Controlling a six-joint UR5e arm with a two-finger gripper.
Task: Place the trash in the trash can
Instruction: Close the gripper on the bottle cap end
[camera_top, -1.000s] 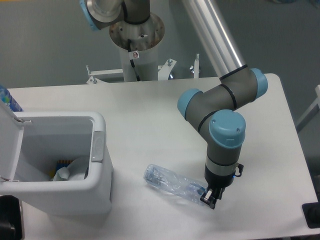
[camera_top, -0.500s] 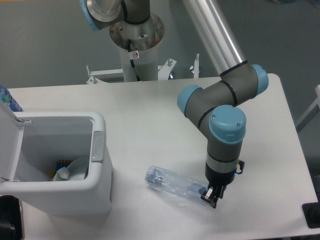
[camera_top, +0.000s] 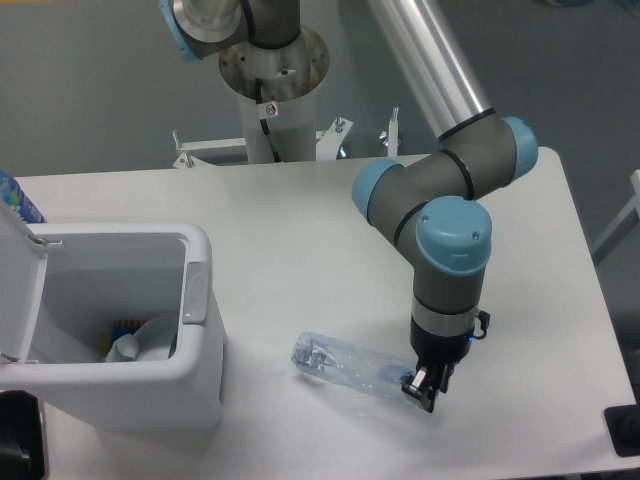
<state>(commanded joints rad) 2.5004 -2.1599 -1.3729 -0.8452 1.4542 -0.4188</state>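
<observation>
Right of the one bin (camera_top: 195, 370) hangs one bottle (camera_top: 345, 365) above the surface (camera_top: 300, 230); one tissue (camera_top: 140, 340) sits inside the bin. One hand (camera_top: 424, 388) — fingers closed on the bottle's far end.

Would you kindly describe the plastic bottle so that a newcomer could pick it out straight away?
Start at the big white trash can on the table's left side, then look right along the near edge. The bottle is held above the table there, its right end at the gripper. It is the only clear, crushed, bluish thing; the white tissue sits inside the can.
</observation>
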